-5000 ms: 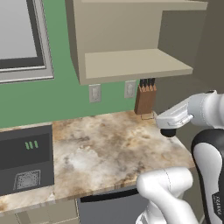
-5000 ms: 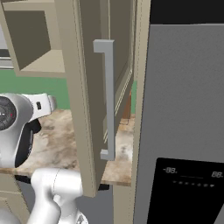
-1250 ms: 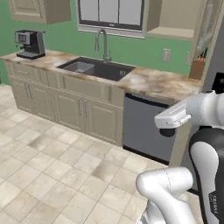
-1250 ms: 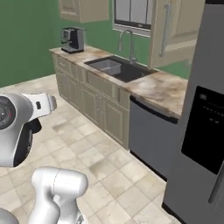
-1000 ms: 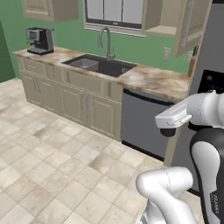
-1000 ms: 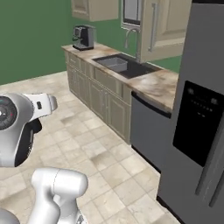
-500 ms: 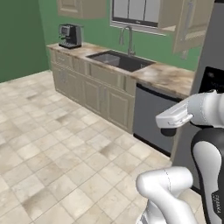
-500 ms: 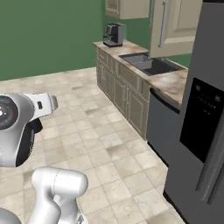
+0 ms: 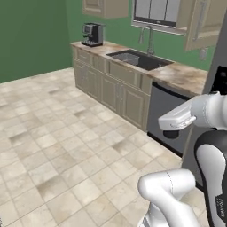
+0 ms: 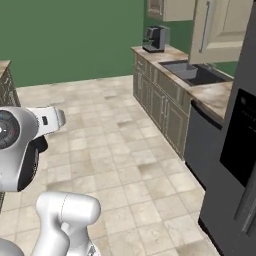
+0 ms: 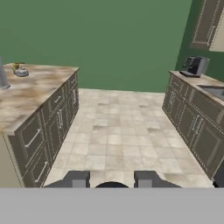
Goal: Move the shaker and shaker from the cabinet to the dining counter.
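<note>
In the hand view my gripper (image 11: pixel 111 180) is shut on a shaker (image 11: pixel 111 185), whose small black rounded top peeks up between the two dark fingertips (image 11: pixel 77 179). The hand is carried high over the floor at the right of the left base view. The cabinet (image 9: pixel 200 23) hangs at the top right with its panelled door (image 10: pixel 216 27) swung open, far from the gripper. A long counter with a marbled top (image 11: pixel 30 89) runs along the left of the hand view; it looks like the dining counter, with drawers on the side facing me.
A tiled floor (image 9: pixel 66 146) spreads wide ahead. Along the green wall run the sink counter (image 9: pixel 137 60), a coffee machine (image 9: pixel 93 34), a dishwasher (image 9: pixel 166 122) and the dark fridge (image 10: pixel 235 150). On the left counter sit a small kettle (image 11: pixel 19 70) and a grey cylinder (image 11: pixel 2 74).
The whole picture has swung: the base has turned away from the sink wall, which slid to the right, and open floor has come into view. The gripper keeps its grip unchanged.
</note>
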{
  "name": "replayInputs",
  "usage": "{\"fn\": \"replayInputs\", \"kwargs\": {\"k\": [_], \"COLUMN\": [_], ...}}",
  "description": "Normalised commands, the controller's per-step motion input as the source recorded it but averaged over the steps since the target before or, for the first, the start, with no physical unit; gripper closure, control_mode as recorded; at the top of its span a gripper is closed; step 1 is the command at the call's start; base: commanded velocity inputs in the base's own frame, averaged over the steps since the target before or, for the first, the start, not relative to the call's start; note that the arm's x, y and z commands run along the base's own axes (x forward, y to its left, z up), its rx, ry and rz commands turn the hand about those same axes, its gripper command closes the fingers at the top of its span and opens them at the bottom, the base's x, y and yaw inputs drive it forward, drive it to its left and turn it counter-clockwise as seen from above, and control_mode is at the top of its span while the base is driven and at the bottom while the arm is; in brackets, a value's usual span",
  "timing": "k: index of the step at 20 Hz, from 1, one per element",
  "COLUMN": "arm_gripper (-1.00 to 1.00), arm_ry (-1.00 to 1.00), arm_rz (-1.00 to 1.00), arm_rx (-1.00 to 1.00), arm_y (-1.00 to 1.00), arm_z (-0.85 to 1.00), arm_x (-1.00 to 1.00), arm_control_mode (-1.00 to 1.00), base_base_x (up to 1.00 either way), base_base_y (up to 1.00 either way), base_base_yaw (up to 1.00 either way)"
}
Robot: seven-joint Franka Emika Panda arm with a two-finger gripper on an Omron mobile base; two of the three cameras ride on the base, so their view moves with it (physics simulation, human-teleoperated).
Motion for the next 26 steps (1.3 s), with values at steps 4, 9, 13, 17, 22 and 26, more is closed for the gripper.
{"fn": "replayInputs", "kwargs": {"k": [4, 9, 13, 17, 22, 26], "arm_gripper": [1.0, 1.0, 1.0, 1.0, 1.0, 1.0], "arm_ry": [0.0, 0.0, 0.0, 0.0, 0.0, 0.0], "arm_rz": [0.0, 0.0, 0.0, 0.0, 0.0, 0.0], "arm_rx": [0.0, 0.0, 0.0, 0.0, 0.0, 0.0], "arm_y": [0.0, 0.0, 0.0, 0.0, 0.0, 0.0], "arm_z": [0.0, 0.0, 0.0, 0.0, 0.0, 0.0], "arm_x": [0.0, 0.0, 0.0, 0.0, 0.0, 0.0], "arm_control_mode": [1.0, 1.0, 1.0, 1.0, 1.0, 1.0], "base_base_x": [0.17, 0.57, 0.5, 0.05, -0.57, -0.83], "base_base_y": [0.62, 0.96, 1.0, 1.0, 0.88, 0.65], "base_base_yaw": [0.11, 0.06, 0.02, 0.06, 0.11, 0.14]}}
